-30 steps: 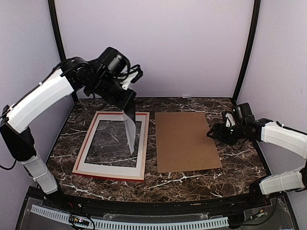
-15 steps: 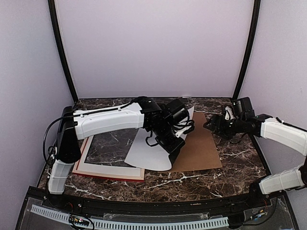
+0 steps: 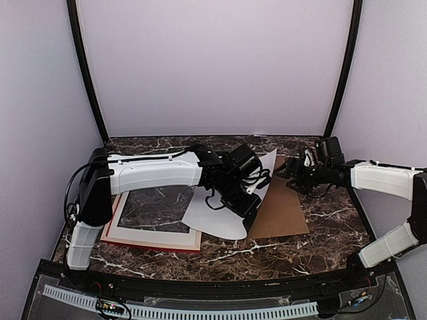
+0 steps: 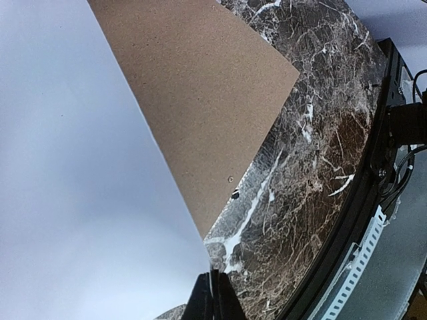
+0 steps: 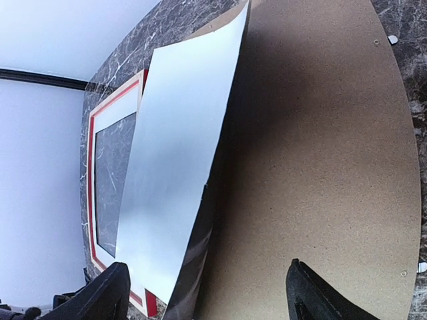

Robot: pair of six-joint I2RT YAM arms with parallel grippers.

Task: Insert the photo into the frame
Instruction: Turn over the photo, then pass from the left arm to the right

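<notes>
The photo [image 3: 217, 212] shows its white back and slopes from the frame across onto the brown backing board [image 3: 283, 213]. My left gripper [image 3: 251, 225] is shut on the photo's near right corner, and the left wrist view shows the fingertips [image 4: 213, 293] pinched on that edge of the photo [image 4: 80, 187]. The frame [image 3: 150, 243] lies flat at the left, its red rail showing, with the white mat [image 3: 119, 215] in it. My right gripper [image 3: 288, 175] hangs open over the board's far edge, close to the photo's raised far corner. Seen from the right wrist, the photo [image 5: 180, 153] stands ahead of the right gripper [image 5: 210, 300].
The backing board [image 5: 320, 167] lies right of the frame [image 5: 89, 193] on the dark marble table [image 3: 293, 257]. The left arm [image 3: 153, 170] stretches low across the frame. Black posts and purple walls close the back and sides.
The left arm swung the photo from upright above the frame down and right onto the board. The right gripper moved left toward the photo's far corner and opened a little wider.
</notes>
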